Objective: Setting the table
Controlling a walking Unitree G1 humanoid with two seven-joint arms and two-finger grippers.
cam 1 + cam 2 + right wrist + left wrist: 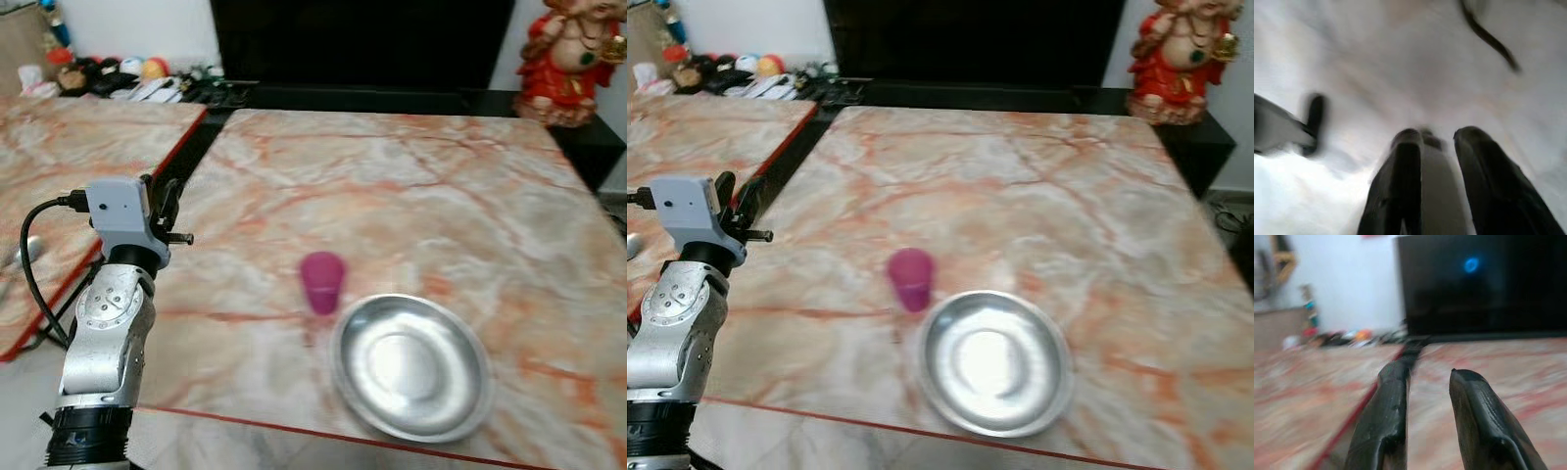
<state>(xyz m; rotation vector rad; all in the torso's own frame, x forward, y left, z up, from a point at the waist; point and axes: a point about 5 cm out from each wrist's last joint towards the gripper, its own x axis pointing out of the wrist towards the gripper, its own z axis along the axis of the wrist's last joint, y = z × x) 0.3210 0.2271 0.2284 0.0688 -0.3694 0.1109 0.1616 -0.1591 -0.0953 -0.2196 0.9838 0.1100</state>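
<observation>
Hovering left end effector (1425,431) at the tabletop (411,186) edge, fingers slightly parted, empty. Cup (322,282) touching plate (411,364) near front edge. Best approaching low, level. Right end effector (1437,191) idle, narrowly parted.

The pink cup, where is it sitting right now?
The pink cup stands on the marble table near its front edge, just beside the steel plate, on the plate's left and slightly farther back.

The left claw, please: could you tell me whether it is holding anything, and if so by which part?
Nothing is held. The left claw has its two fingers apart with only air between them, raised beside the table; the pink cup and steel plate lie untouched.
</observation>
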